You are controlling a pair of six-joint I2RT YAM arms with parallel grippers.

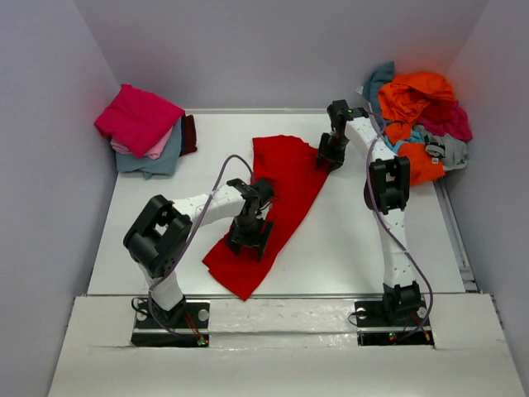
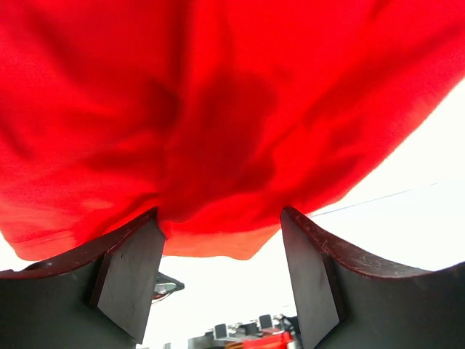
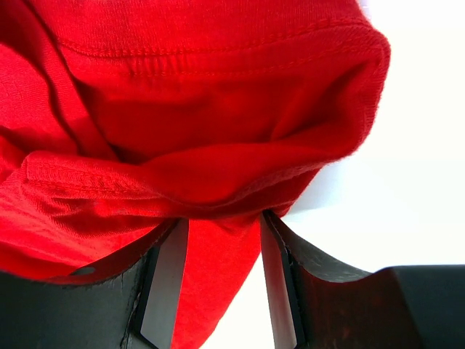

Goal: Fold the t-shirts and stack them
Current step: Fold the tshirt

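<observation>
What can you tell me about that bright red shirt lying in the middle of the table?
The red t-shirt is soft plain cloth with stitched hems, gathered into a long band lying diagonally across the white table. The right gripper is open over a bunched hem at its far end; the left gripper sits over its near half, fingers apart astride the cloth.

White table [image 1: 347, 248]: red t-shirt [image 1: 285, 178] diagonal at centre; folded stack [image 1: 145, 132] far left; heap [image 1: 421, 116] far right.
</observation>
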